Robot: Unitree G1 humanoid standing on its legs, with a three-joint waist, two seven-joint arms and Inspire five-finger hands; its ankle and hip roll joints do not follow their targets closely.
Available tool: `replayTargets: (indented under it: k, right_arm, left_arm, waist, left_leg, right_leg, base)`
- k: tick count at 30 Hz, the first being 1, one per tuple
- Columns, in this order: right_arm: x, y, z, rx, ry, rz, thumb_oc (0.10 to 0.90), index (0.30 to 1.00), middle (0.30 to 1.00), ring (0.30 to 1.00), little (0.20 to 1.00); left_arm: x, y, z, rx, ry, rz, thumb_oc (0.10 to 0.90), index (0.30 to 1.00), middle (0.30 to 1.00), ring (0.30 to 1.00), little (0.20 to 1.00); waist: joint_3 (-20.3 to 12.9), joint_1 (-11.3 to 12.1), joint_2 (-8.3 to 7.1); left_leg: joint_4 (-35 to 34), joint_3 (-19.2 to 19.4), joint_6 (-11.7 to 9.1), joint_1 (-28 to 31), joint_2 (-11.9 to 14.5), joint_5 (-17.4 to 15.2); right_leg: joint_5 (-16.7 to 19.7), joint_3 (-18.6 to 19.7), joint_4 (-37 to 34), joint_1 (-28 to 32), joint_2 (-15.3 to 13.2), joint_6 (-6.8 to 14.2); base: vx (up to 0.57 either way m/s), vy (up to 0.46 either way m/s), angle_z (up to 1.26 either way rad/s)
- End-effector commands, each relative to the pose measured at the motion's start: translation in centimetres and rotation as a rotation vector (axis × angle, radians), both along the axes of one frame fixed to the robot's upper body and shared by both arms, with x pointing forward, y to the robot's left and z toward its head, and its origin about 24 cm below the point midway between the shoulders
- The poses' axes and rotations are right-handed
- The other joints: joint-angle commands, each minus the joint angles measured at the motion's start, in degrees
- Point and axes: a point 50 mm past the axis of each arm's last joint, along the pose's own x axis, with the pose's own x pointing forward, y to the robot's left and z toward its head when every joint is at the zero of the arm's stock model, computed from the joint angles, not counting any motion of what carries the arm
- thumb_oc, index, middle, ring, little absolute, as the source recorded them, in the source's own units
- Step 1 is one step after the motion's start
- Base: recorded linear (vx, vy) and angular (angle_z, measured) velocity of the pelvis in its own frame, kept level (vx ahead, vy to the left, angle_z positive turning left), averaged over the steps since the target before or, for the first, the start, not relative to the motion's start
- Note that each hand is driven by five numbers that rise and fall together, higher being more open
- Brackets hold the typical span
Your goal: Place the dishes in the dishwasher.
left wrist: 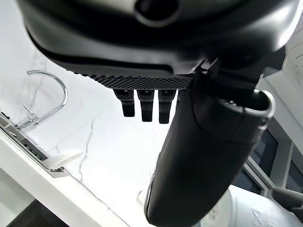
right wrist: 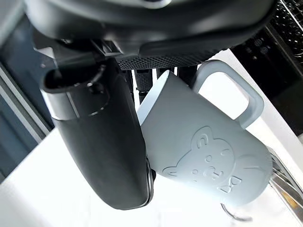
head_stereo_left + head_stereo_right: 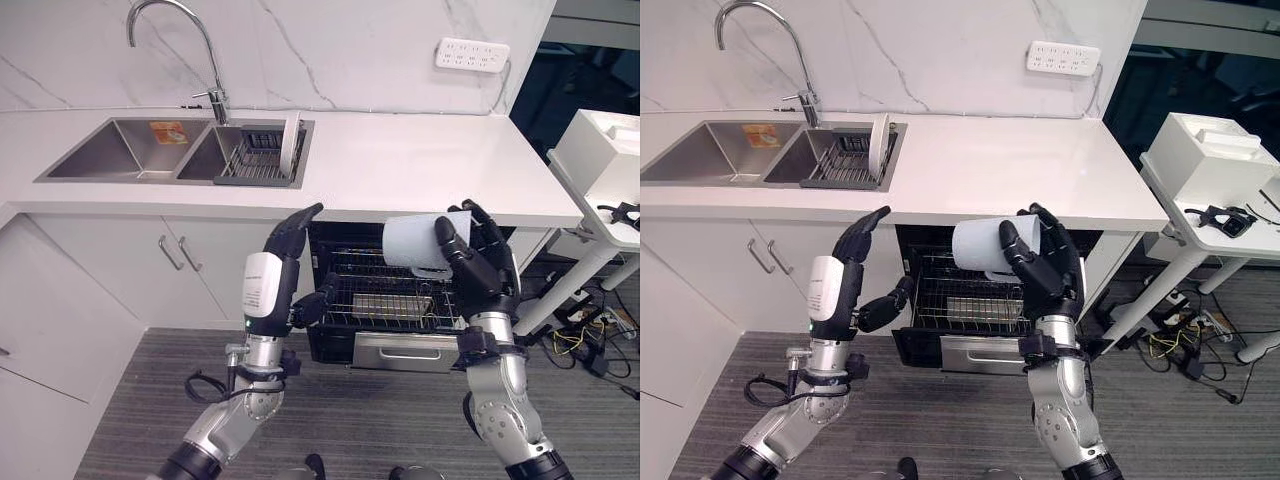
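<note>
I'm holding the mug (image 3: 418,242) on its side above the pulled-out rack (image 3: 385,300), my right hand (image 3: 478,255) curled round it. My left hand (image 3: 285,250) is hovering, fingers straight. I should be lowering it slowly, mouth down, between the wires.

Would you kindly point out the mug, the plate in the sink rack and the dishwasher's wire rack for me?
mug (image 2: 208,156), right wrist view, on its embossed side wall.
plate (image 3: 290,140), left eye view, on its upright white face.
wire rack (image 3: 970,298), right eye view, on its bare wires.
</note>
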Motion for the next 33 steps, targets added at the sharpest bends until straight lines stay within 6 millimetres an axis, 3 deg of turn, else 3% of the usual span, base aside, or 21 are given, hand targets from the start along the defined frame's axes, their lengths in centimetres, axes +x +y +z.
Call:
replayTargets:
  k: [1,14,22,33]
  right_arm:
    - [0.5,-0.1,4.3,0.044,-0.253,-0.018,0.400,0.300,0.300,0.300,0.300]
    - [0.3,-0.6,4.0,0.044,-0.243,-0.044,0.400,0.300,0.300,0.300,0.300]
    - [1.0,-1.2,3.9,-0.074,-0.210,-0.069,0.400,0.300,0.300,0.300,0.300]
    - [3.2,-3.8,2.8,-0.338,-0.057,-0.107,0.400,0.300,0.300,0.300,0.300]
  left_arm:
    - [0.5,-0.6,3.9,-0.068,-0.215,-0.042,0.800,0.900,0.900,0.900,0.900]
    - [0.6,-0.5,3.9,-0.077,-0.192,-0.024,0.800,0.900,0.900,0.900,0.900]
    - [0.8,0.4,2.8,-0.053,-0.092,-0.029,0.800,0.900,0.900,0.900,0.900]
    - [0.7,1.8,1.3,0.170,0.051,-0.144,0.800,0.900,0.900,0.900,0.900]
  waist:
    - [-1.5,-0.6,0.26]
    - [-1.3,-1.1,0.26]
    - [-1.2,-0.9,0.08]
    - [-0.1,0.3,0.09]
  left_leg:
    - [2.4,-0.5,-2.3,4.9,2.2,-11.1]
    - [2.4,-0.3,-2.4,5.0,2.3,-11.0]
    - [2.4,-0.2,-2.6,5.1,2.5,-10.9]
    - [2.4,0.3,-3.1,4.5,3.6,-10.1]
  right_leg:
    - [-2.5,4.4,-3.3,3.6,-0.3,4.5]
    - [-2.6,4.7,-3.3,3.6,0.1,4.3]
    - [-2.6,5.0,-3.3,3.6,0.3,4.3]
    - [-2.8,3.4,-3.3,3.8,0.3,4.0]
  base:
    - [0.00,0.000,0.00]
    - [0.00,0.001,0.00]
    - [0.06,0.013,-0.01]
    - [0.10,-0.009,-0.03]
